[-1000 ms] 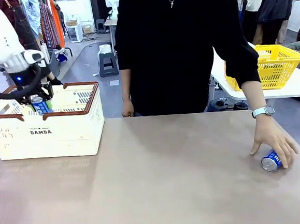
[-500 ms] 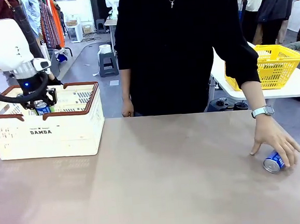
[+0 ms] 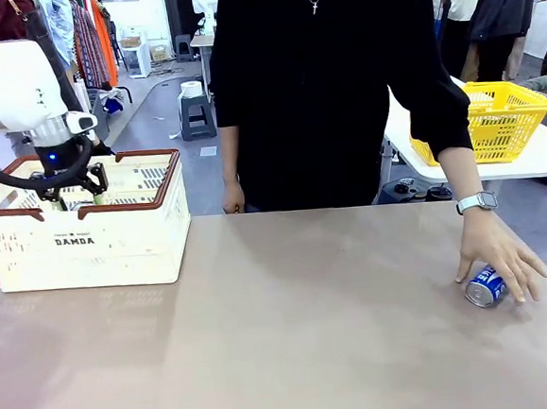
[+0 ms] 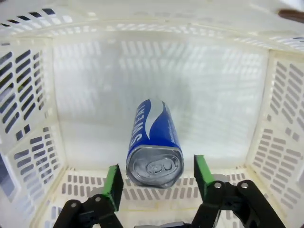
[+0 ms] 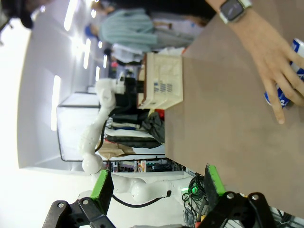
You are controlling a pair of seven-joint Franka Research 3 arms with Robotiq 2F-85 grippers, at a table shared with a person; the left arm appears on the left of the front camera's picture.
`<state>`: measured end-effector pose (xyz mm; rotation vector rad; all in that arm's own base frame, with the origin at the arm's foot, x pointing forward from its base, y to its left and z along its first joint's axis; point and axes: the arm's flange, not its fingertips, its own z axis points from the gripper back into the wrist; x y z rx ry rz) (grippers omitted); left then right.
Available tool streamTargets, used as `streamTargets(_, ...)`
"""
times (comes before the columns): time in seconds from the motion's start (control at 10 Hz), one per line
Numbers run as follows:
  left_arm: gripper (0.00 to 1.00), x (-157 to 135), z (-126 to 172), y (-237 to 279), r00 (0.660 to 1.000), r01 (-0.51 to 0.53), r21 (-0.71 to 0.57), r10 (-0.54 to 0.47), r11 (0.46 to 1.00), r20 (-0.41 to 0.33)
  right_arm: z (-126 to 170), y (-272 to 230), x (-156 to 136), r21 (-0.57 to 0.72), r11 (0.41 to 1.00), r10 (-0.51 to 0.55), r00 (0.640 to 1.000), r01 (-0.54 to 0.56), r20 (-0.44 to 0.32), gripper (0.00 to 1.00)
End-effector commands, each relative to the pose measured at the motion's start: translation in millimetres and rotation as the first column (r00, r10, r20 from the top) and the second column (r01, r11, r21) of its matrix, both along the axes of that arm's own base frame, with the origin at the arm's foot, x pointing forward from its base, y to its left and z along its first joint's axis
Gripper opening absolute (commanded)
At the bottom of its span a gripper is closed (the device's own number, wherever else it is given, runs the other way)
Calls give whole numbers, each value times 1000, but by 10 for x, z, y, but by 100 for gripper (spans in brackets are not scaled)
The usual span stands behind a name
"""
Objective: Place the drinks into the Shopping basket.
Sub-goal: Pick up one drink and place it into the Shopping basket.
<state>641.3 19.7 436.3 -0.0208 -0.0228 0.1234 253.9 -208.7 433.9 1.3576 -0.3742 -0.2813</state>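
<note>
**Blue can inside the basket, left claw spread around it**

In the front view the large cream-white slotted plastic shopping basket [image 3: 115,241], with a brown rim and black "DAMDA" lettering, stands on the brown desk [image 3: 285,346] at the left of the frame. The white left arm [image 3: 14,92] comes in from the upper left, and the left claw [image 3: 75,187] is lowered inside the basket.

The left wrist view looks down into the basket. A blue aluminium drink can with white lettering [image 4: 154,137] sits in the lower middle of the frame, its silver top toward the camera, between the claw's two green pads [image 4: 113,183]. The left claw is partly open and grips nothing. A clear gap separates the can from the pad at the frame's right. The pad at the frame's left is just beside the can, and it cannot be told whether they touch.

At the lower right of the front view a second blue can [image 3: 486,285] lies on its side on the desk. The person's hand [image 3: 500,253], below a wristwatch [image 3: 479,202] and a black sleeve, rests its fingers on this can.

In the right wrist view, which is rolled sideways, the right claw [image 5: 156,183] is at the bottom edge. Its pads are wide apart and it holds nothing.

A yellow mesh basket [image 3: 499,120] stands on a white desk [image 3: 545,159] at the right, behind the person's arm.
</note>
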Motion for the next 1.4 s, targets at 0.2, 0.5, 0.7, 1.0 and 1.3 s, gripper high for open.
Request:
streamTargets(0.2, 100, -279, 380, 16, 996, -54, -14, 55, 998, 65, 22, -7, 15, 2, 1000, 1, 1000, -1, 28, 100)
streamTargets(0.5, 100, -1605, 1360, -272, 982, 72, -370, -1, 926, 188, 22, -7, 15, 2, 1000, 1, 1000, -1, 28, 100)
streamTargets(0.7, 100, -2564, 1386, -205, 975, 162, -528, -53, 834, 216, 22, -7, 15, 2, 1000, 1, 1000, -1, 28, 100)
streamTargets(1.0, 100, -3358, 743, 555, 971, 234, -774, -100, 589, 218, 22, -7, 15, 2, 1000, 1, 1000, -1, 28, 100)
streamTargets(1.3, 100, -3348, 102, 1144, 981, 191, -934, -48, 300, 186, 22, -7, 15, 2, 1000, 1, 1000, -1, 28, 100)
